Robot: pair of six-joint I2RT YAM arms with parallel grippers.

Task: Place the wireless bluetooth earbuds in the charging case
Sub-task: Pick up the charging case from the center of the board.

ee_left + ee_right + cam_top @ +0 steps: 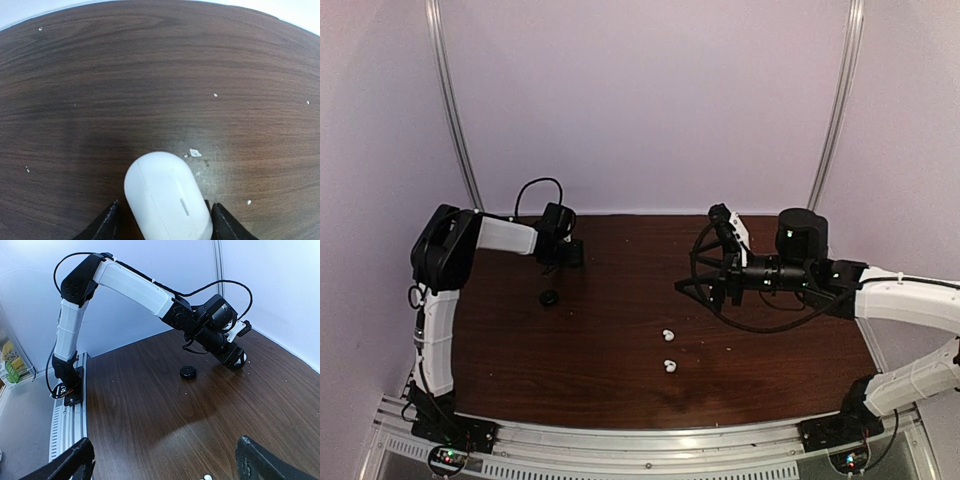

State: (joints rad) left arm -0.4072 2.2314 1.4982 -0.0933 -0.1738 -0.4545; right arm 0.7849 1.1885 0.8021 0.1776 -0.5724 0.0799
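The left claw point(164, 210) grasps a glossy white pill-shaped charging case point(162, 190), its long axis pointing straight out from this claw; the right claw point(165, 445) is released, wide apart.

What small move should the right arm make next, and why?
Probably draw the right gripper back toward the two white earbuds and lower it over one. Its jaws stand wide open and empty, the earbuds lie loose on the table at its view's bottom edge, and the left gripper brackets the white case.
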